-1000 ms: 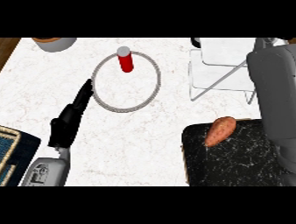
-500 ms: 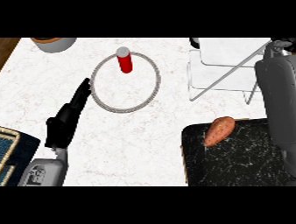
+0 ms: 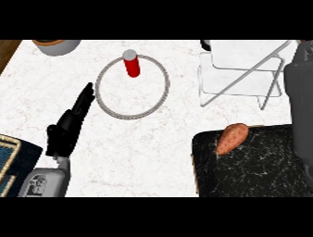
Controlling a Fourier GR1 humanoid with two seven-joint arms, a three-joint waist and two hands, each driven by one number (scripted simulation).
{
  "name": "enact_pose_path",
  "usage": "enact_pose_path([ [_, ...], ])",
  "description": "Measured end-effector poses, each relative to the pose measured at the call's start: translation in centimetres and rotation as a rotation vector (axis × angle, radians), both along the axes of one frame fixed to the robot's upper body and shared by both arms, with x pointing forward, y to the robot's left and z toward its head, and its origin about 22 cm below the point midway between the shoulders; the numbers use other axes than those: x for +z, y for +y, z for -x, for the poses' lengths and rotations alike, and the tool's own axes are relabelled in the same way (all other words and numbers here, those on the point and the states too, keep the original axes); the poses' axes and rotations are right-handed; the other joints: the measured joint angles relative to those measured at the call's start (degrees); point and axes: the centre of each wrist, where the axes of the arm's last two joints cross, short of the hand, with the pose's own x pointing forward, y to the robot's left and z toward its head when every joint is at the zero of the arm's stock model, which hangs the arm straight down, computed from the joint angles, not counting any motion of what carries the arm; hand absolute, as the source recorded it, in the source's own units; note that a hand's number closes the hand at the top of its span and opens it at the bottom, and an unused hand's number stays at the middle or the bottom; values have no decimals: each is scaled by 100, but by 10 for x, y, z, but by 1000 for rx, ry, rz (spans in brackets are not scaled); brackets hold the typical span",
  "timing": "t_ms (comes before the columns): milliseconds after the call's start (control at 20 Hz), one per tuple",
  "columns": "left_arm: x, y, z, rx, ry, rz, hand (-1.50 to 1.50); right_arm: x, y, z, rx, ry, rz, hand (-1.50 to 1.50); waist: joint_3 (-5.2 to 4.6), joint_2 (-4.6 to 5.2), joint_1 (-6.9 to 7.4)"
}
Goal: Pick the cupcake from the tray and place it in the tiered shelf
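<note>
Tray, black with white speckles, orange tapered lump at its corner

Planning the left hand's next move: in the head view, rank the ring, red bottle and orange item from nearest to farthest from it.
1. The ring, just right of the left hand fingertips.
2. The red bottle, at the ring's far side.
3. The orange item, on the tray at right.
</note>
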Motion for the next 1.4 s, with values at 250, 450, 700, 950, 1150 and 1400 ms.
enact_pose_path([
  [250,5,2,-6,-1,2,2,0,15,-9,7,51,-43,-49,-150,4,4,-4],
  [450,2,0,-7,-1,1,-5,0,32,-12,20,51,-155,-139,-150,8,3,-24],
  [700,-4,2,-6,3,10,-2,0,69,-40,46,-3,-285,-239,-150,8,-8,-63],
  [950,3,5,-7,18,9,-2,0,82,-80,88,-77,-277,-321,-150,9,-32,-133],
  [1150,-2,11,-1,29,15,-2,0,84,-114,125,-118,-196,-366,-150,11,-53,-208],
  [1400,-3,9,2,40,15,1,0,79,-153,180,-139,-114,-361,-150,14,-60,-268],
])
